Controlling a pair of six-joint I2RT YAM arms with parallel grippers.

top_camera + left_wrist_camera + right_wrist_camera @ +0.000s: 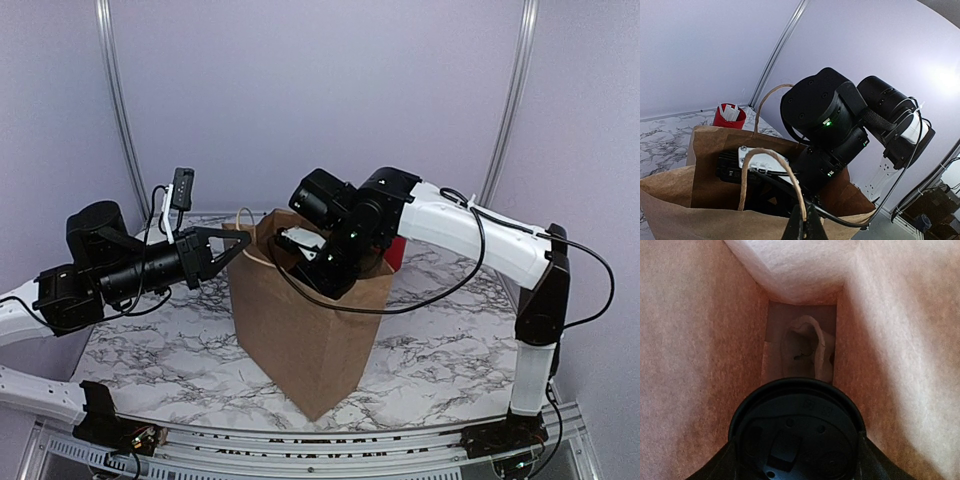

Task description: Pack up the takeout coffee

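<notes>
Coffee [797, 432] gripped in right hand [796, 465] between bag [310, 330] walls, left hand [802, 226] pinching rim

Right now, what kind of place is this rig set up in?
Most likely a lab robot cell staged as a takeout counter: plain lavender backdrop with metal poles, a marble-pattern table, and props: a brown paper bag, the takeout coffee held inside it, a red cup of utensils.

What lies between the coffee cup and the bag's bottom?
Below the coffee cup, only a small open brown paper pouch on the paper bag floor; right wrist view shows it.
</notes>
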